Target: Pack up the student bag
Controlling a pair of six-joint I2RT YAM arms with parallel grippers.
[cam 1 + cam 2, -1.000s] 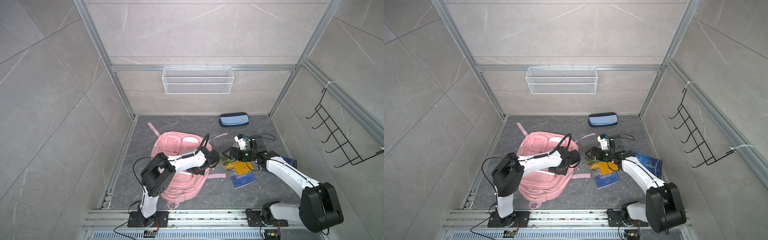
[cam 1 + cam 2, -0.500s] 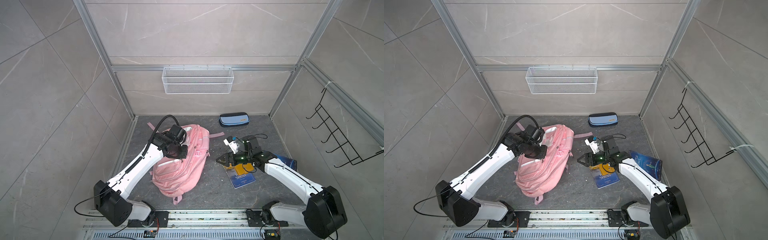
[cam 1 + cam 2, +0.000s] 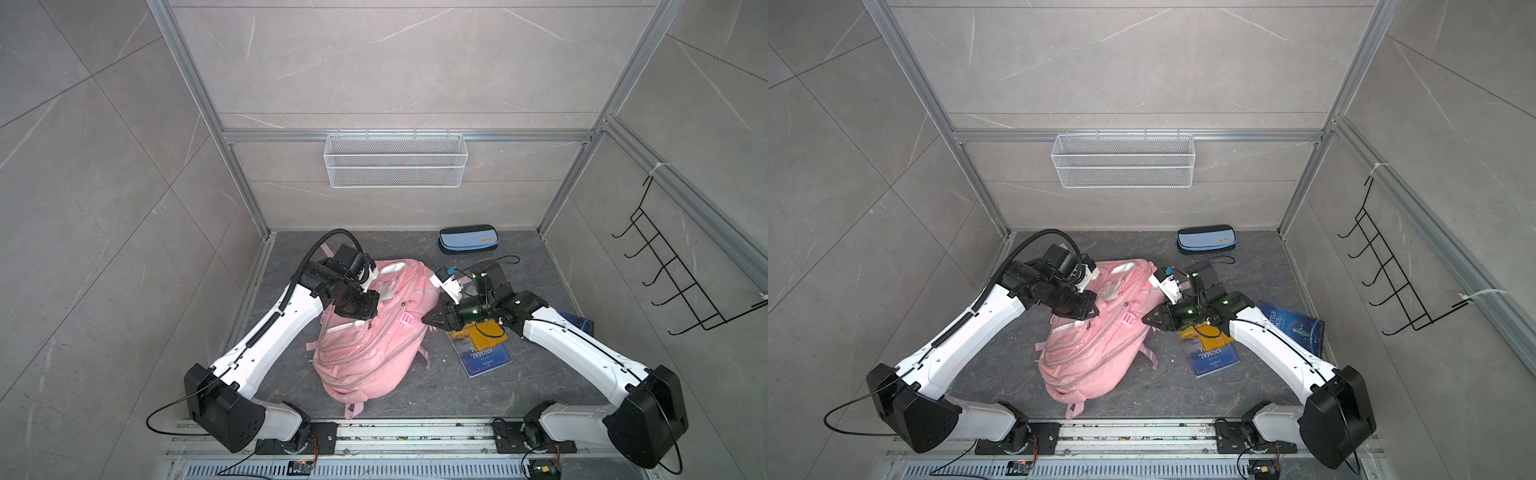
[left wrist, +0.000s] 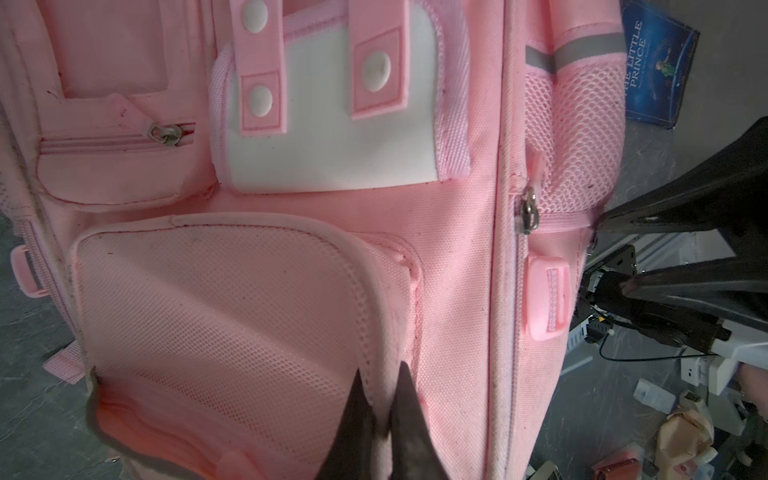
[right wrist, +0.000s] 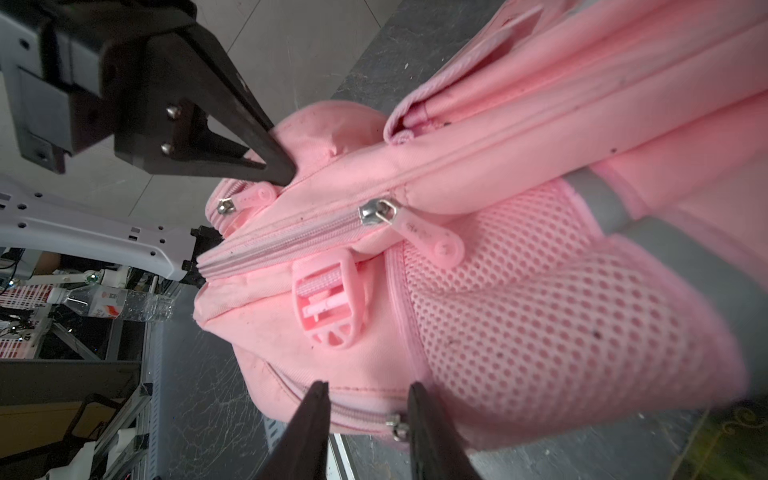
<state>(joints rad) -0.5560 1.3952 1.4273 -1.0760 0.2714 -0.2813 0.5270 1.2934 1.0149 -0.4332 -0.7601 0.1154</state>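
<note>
Bare table (image 3: 291, 374) left of the student bag (image 3: 365, 357), out to the wall rail. Left gripper (image 4: 381, 368): fingers pinched tight on the bag's mesh-pocket rim. Bag lies mid-table, front up. Right gripper (image 5: 368, 388): fingers narrowly apart, astride the bag's right-side zip seam. ANIMAL book (image 3: 484, 359) just right of the bag. Blue pencil case (image 3: 467, 240) behind-right, well apart.

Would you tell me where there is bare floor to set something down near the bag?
Bare floor lies between the student bag, the Animal book and the front rail; another patch sits behind the bag, left of the pencil case. Crowded: between bag and book, around the right hand.
</note>
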